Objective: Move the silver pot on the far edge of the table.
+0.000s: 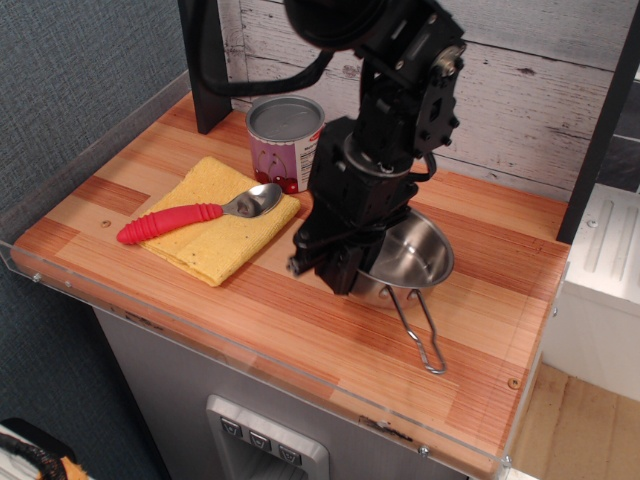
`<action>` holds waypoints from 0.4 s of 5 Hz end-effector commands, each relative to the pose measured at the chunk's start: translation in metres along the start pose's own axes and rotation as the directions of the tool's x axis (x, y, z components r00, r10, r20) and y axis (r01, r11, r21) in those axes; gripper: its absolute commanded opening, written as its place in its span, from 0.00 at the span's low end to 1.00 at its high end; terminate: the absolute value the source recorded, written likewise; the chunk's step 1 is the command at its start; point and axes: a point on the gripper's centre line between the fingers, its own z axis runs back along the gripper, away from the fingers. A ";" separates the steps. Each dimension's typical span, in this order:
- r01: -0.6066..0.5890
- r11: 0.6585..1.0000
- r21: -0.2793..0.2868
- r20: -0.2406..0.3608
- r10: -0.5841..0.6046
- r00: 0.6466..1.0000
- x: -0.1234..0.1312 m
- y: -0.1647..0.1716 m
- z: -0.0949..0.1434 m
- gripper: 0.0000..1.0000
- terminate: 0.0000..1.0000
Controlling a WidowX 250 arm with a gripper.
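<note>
Black arm leans over the middle of the desk, its fingers clamped on the left rim of the silver pot. The pot is flat on the desk, sitting right of centre, its wire handle pointing toward the near right corner. On the left lies a yellow cloth with a red-handled spoon on top. A tin can stands at the far side, just behind the cloth

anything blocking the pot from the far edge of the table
Nothing visible does. The gripper is at the pot rim, mid-table. The wood behind it toward the far edge is bare; the can stands off to the side.
</note>
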 end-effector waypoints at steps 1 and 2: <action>-0.278 0.960 0.006 -0.050 0.278 0.959 -0.012 0.002 0.005 0.00 0.00; -0.459 0.885 0.071 -0.078 0.464 0.882 -0.014 0.012 -0.004 0.00 0.00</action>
